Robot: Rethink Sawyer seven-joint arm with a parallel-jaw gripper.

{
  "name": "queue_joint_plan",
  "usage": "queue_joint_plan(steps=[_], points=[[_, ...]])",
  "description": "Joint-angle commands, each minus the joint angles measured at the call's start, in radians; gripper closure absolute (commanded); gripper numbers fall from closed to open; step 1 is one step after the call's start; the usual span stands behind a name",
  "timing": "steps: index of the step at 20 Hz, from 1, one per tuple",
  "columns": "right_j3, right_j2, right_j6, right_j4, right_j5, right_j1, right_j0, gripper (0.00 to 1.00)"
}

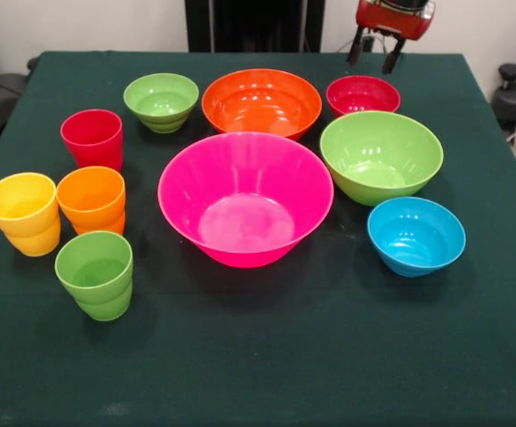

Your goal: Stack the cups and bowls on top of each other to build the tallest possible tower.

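Front view, stock as I read it: very large glossy pink plastic bowl [245, 198] mid-tabletop, likely the base. Other bowls ring its far and right sides; four plastic cups [80, 210] grouped left, all upright, none nested. My gripper [377, 53] hangs at far edge, jaws spread, holding nothing. No tower yet.

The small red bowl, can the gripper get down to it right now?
Probably yes. The gripper hangs open just behind the small red bowl, nothing sits in or over the bowl, and the large orange bowl beside it stands apart.
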Motion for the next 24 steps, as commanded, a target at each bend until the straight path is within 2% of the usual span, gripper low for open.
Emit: queue_joint_plan(steps=[1,24], points=[[-0.083,0.044,0.135,0.009,-0.02,0.026,0.01,0.0],[-0.081,0.078,0.124,-0.007,-0.082,0.052,-0.03,0.0]])
